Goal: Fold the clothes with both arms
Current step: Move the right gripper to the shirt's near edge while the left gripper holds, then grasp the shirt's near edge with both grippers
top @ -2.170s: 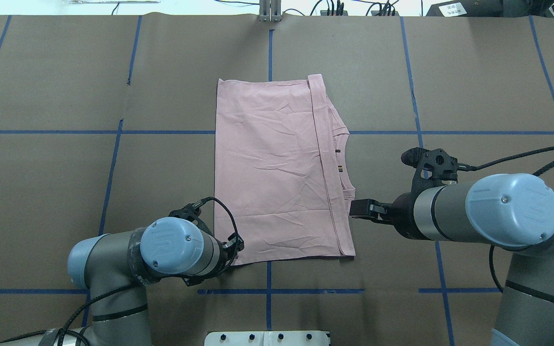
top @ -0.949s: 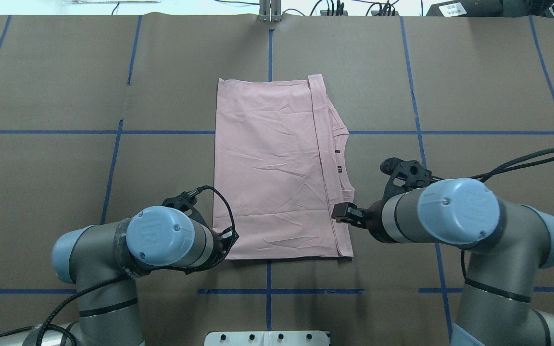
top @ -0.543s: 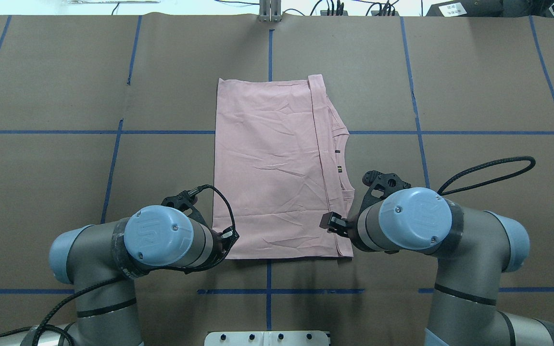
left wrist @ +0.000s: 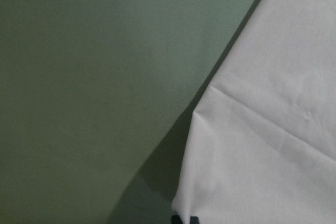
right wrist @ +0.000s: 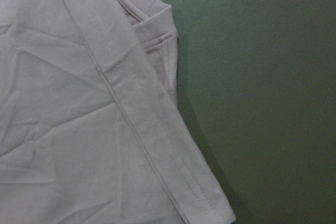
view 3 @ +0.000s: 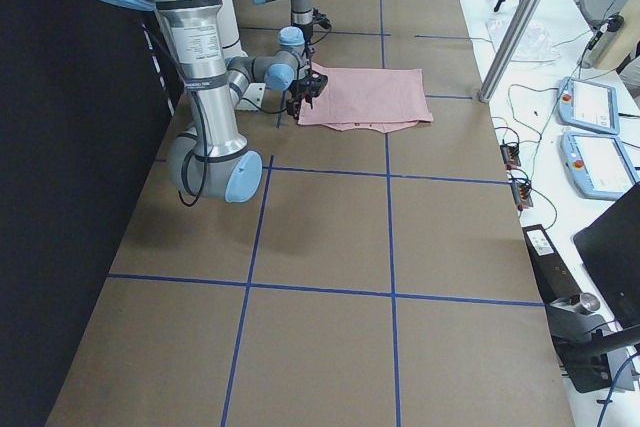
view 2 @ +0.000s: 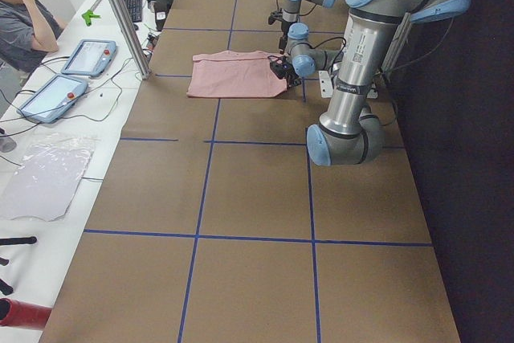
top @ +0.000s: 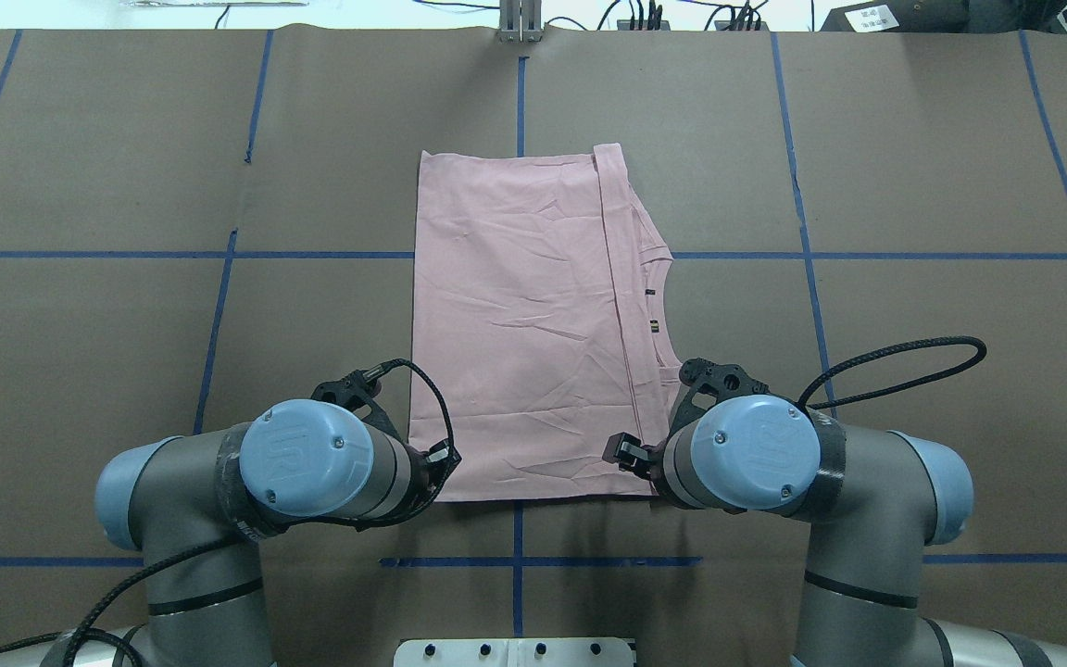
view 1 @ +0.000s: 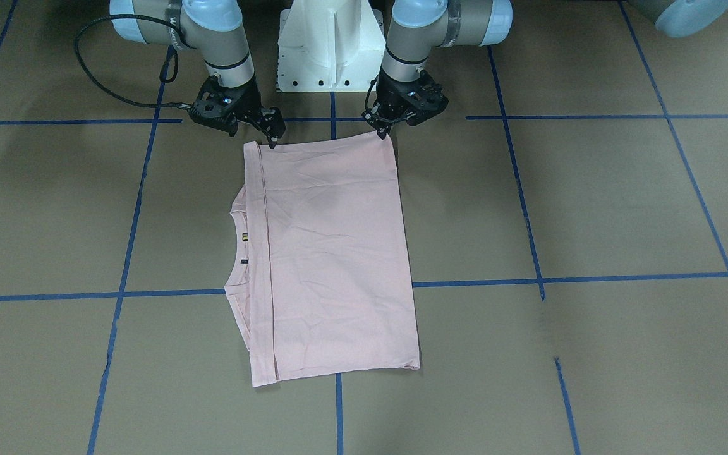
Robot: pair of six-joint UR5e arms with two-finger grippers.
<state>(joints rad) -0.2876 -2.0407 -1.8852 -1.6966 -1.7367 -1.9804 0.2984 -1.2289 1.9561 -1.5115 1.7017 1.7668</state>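
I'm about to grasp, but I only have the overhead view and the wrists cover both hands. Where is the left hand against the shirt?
Observer: In the front-facing view the left hand points down at the T-shirt's near corner on its side.
Operator: And the right one?
Observer: The right hand is tipped down at the other near corner, by the folded hem band.
Operator: Open or shut?
Observer: I cannot tell. The left wrist view shows only a dark sliver of the hand at its bottom edge, against the cloth.
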